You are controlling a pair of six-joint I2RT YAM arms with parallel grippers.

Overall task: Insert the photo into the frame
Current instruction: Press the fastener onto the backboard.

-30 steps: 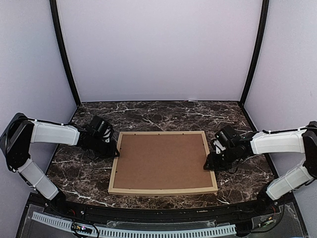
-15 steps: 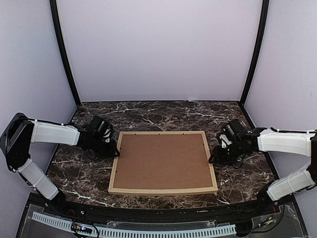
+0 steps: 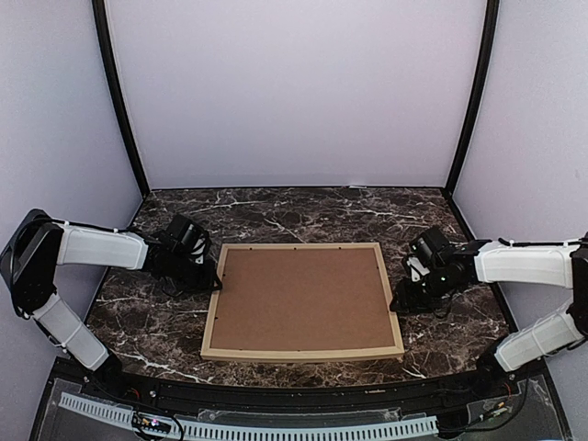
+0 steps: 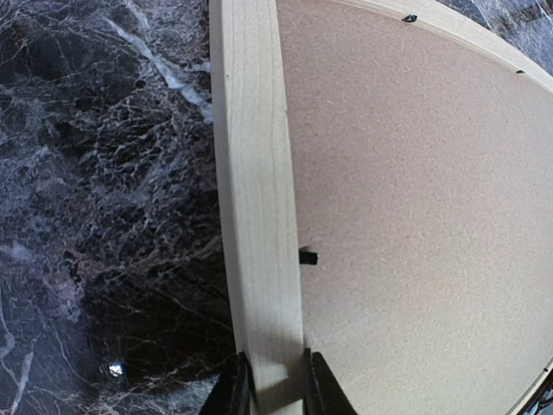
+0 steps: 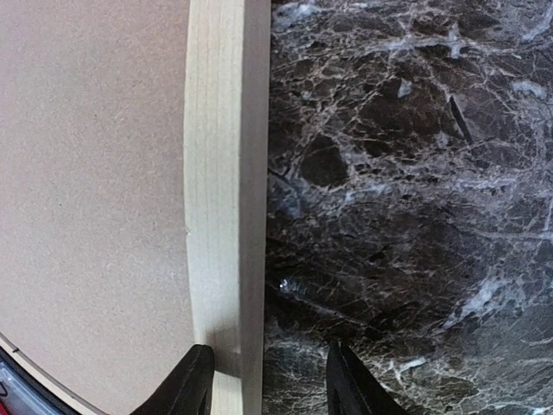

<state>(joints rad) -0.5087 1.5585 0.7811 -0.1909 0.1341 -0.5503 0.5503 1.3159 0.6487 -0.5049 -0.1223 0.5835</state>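
A large rectangular light-wood frame (image 3: pixel 303 354) is found lying flat, back side up, at the centre of the dark white-veined marble table (image 3: pixel 303 211). Its opening is filled by a brown cardboard backing board (image 3: pixel 301 299). Small black retaining tabs (image 4: pixel 308 257) are seen at the inner edge of the rail, over the board's margin.

The left gripper (image 3: pixel 215 278) is placed at the 9 o'clock side of the frame. In the left wrist view its black fingers (image 4: pixel 235 389) are pressed against both faces of the left rail, so the rail is grasped.

The right gripper (image 3: pixel 398 300) is placed at the 3 o'clock side. In the right wrist view the right rail is straddled. The inner finger (image 5: pixel 194 385) is set over the board close beside the rail. The outer finger (image 5: pixel 346 385) is held over bare marble, apart from the wood. The jaws are spread wider than the rail and nothing is clamped.
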